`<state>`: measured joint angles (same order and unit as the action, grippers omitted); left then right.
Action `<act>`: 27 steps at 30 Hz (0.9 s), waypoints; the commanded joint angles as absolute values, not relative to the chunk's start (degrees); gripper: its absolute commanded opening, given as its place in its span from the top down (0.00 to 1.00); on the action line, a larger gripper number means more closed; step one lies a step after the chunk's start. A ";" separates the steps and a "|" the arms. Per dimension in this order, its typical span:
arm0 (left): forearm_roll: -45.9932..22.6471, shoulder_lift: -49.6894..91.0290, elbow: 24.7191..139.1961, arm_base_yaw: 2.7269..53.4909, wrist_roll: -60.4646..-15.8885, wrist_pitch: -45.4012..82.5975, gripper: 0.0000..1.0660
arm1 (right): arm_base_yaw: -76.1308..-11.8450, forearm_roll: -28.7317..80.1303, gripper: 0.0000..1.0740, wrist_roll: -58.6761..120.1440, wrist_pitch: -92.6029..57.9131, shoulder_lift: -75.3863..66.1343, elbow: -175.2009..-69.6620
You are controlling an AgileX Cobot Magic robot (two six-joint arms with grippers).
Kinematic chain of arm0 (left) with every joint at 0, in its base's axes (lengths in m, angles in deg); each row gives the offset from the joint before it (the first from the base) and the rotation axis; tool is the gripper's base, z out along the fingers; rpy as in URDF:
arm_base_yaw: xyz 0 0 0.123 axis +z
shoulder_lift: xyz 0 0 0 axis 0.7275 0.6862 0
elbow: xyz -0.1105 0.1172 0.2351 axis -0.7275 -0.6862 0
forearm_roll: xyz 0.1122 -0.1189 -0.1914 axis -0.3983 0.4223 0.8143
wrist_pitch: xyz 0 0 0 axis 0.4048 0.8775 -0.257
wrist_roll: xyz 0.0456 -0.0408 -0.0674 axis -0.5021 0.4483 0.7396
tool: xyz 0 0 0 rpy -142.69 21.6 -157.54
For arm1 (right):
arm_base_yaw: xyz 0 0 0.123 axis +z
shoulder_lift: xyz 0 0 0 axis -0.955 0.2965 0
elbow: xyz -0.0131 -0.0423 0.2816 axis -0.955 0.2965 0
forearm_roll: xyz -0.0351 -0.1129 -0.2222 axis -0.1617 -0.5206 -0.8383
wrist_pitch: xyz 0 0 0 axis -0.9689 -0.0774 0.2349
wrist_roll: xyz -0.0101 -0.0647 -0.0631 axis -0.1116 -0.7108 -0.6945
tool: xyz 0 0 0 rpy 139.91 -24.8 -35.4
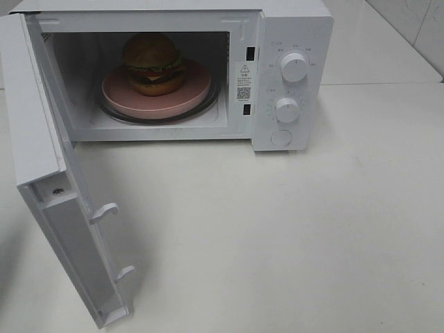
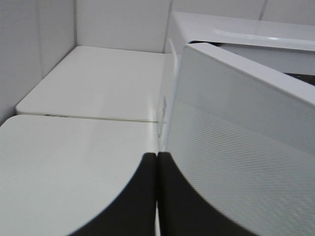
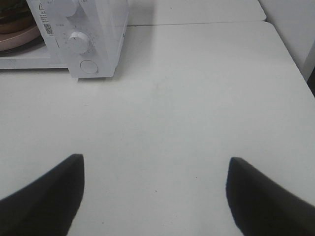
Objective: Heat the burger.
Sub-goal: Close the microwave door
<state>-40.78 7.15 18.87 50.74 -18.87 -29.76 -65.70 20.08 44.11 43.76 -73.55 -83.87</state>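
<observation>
The burger (image 1: 153, 64), with its golden-brown bun, lettuce and dark patty, sits on a round pink plate (image 1: 196, 96) on the glass turntable inside the open white microwave (image 1: 291, 28). The microwave door (image 1: 41, 132) is swung wide open toward the front left. Neither gripper shows in the exterior high view. In the left wrist view my left gripper (image 2: 156, 156) is shut with nothing in it, its black fingers pressed together just beside the door's outer face (image 2: 236, 137). My right gripper (image 3: 155, 164) stands open and empty over bare table, well in front and right of the microwave (image 3: 98, 44).
Two knobs (image 1: 293, 67) and a round button (image 1: 281, 137) are on the microwave's control panel. The white table (image 1: 312, 229) spreads in front and to the right. Tiled walls stand behind and at the far left beyond the door.
</observation>
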 commanded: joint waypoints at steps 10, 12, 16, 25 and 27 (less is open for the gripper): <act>-53.61 21.59 19.68 48.68 -13.65 -44.26 1.00 | -66.22 19.74 0.31 43.94 43.65 -74.99 -83.70; -53.61 23.82 20.19 46.96 -13.94 -44.83 1.00 | -66.22 19.74 0.31 43.94 43.65 -74.99 -83.70; -52.64 28.81 20.82 41.63 -18.12 -48.44 1.00 | -66.22 19.74 0.31 43.94 43.65 -74.99 -83.70; -45.88 35.39 20.82 33.49 -21.68 -53.59 1.00 | -66.22 19.74 0.31 43.94 43.65 -74.99 -83.70; -43.36 37.23 20.82 30.74 -22.76 -55.71 1.00 | -66.22 19.74 0.31 43.94 43.65 -74.99 -83.70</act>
